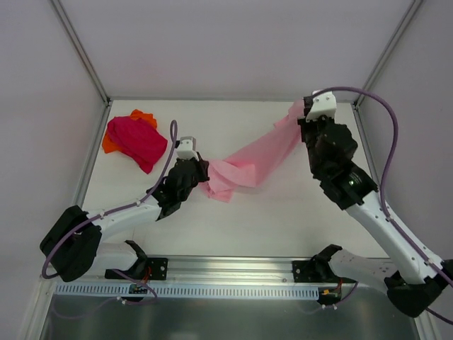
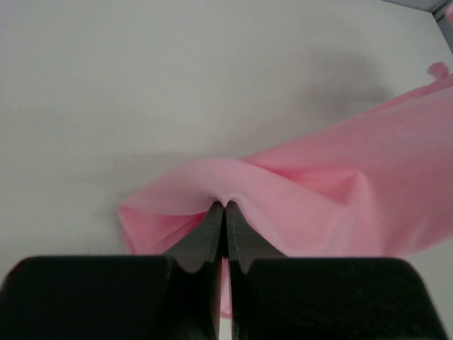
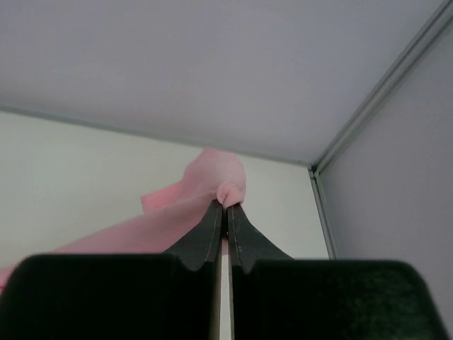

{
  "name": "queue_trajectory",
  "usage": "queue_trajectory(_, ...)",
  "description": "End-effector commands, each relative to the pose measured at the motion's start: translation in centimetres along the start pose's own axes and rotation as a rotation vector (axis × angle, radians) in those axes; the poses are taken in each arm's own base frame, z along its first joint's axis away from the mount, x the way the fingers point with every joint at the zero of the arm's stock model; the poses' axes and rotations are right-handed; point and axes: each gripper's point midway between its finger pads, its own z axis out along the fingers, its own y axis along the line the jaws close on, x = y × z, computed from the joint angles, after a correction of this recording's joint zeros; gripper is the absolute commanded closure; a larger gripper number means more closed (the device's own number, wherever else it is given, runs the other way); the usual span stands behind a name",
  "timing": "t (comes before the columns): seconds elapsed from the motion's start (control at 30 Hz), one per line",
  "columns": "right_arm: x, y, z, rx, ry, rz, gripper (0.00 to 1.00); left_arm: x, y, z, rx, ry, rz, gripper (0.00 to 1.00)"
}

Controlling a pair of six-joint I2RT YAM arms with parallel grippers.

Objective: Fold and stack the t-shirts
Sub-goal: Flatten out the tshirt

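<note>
The light pink t-shirt [image 1: 255, 157] is stretched slantwise across the table's middle, between my two grippers. My left gripper [image 1: 202, 170] is shut on its near left end, where the cloth bunches [image 2: 283, 198]. My right gripper [image 1: 303, 113] is shut on its far right end and holds it near the back right corner [image 3: 219, 185]. The magenta t-shirt [image 1: 138, 140] lies crumpled at the back left on top of the orange t-shirt [image 1: 141, 115], of which only edges show.
White walls [image 1: 233, 42] close the table at the back and sides, with metal corner posts [image 1: 81, 49]. The metal rail [image 1: 233, 269] with the arm bases runs along the near edge.
</note>
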Motion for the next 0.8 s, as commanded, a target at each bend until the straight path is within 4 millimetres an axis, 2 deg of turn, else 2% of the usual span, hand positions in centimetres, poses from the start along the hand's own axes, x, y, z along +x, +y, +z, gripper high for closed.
queue_trajectory(0.0, -5.3, -1.6, -4.1, 0.043, -0.229, 0.075, 0.99, -1.0, -1.5, 0.5, 0.056, -0.034, -0.049, 1.00)
queue_trajectory(0.03, -6.0, -2.5, -5.9, 0.028, -0.264, 0.100, 0.99, -1.0, -1.6, 0.6, 0.063, -0.031, -0.050, 1.00)
queue_trajectory(0.1, -2.9, -0.7, -7.8, -0.139, -0.136, 0.027, 0.99, -0.5, -1.6, 0.7, 0.065, -0.018, -0.046, 1.00)
queue_trajectory(0.13, -4.1, -0.6, -8.1, -0.165, -0.161, 0.087, 0.91, -0.4, -1.6, 0.7, 0.066, -0.020, -0.048, 1.00)
queue_trajectory(0.17, -1.7, 0.0, -8.7, -0.220, -0.063, 0.028, 0.76, -0.4, -1.6, 0.7, 0.067, -0.019, -0.048, 1.00)
queue_trajectory(0.2, -1.4, 1.0, -9.3, -0.286, -0.040, 0.036, 0.56, -0.5, -1.7, 0.7, 0.070, -0.021, -0.050, 1.00)
queue_trajectory(0.27, -1.0, 1.6, -10.2, -0.345, -0.013, 0.086, 0.50, -0.7, -2.0, 0.6, 0.081, -0.019, -0.049, 1.00)
queue_trajectory(0.3, -1.1, 2.5, -10.8, -0.404, -0.020, 0.103, 0.39, -0.8, -2.0, 0.5, 0.081, -0.019, -0.046, 1.00)
queue_trajectory(0.4, -1.2, 3.0, -11.5, -0.448, -0.038, 0.140, 0.16, -1.0, -1.8, 0.3, 0.074, -0.029, -0.041, 1.00)
queue_trajectory(0.47, -0.7, 2.8, -11.4, -0.436, -0.005, 0.137, 0.15, -0.9, -1.5, 0.2, 0.068, -0.028, -0.038, 1.00)
queue_trajectory(0.53, 1.0, 3.2, -10.1, -0.376, 0.084, 0.091, 0.16, -0.7, -1.2, 0.2, 0.057, -0.031, -0.035, 1.00)
queue_trajectory(0.57, 2.5, 2.6, -9.7, -0.324, 0.168, 0.047, 0.17, -0.9, -1.2, 0.2, 0.059, -0.034, -0.038, 1.00)
queue_trajectory(0.6, 4.7, 2.5, -7.8, -0.178, 0.284, 0.008, 0.19, -0.7, -1.3, 0.2, 0.066, -0.031, -0.040, 1.00)
queue_trajectory(0.67, 7.7, 1.8, -6.8, -0.033, 0.424, -0.097, 0.20, -0.6, -1.5, 0.2, 0.076, -0.026, -0.043, 1.00)
queue_trajectory(0.7, 9.2, 2.4, -5.5, 0.049, 0.475, -0.141, 0.20, -0.4, -1.6, 0.2, 0.084, -0.018, -0.041, 1.00)
queue_trajectory(0.77, 10.9, 4.4, -4.1, 0.038, 0.495, -0.129, 0.23, -0.3, -1.8, 0.1, 0.095, -0.015, -0.048, 1.00)
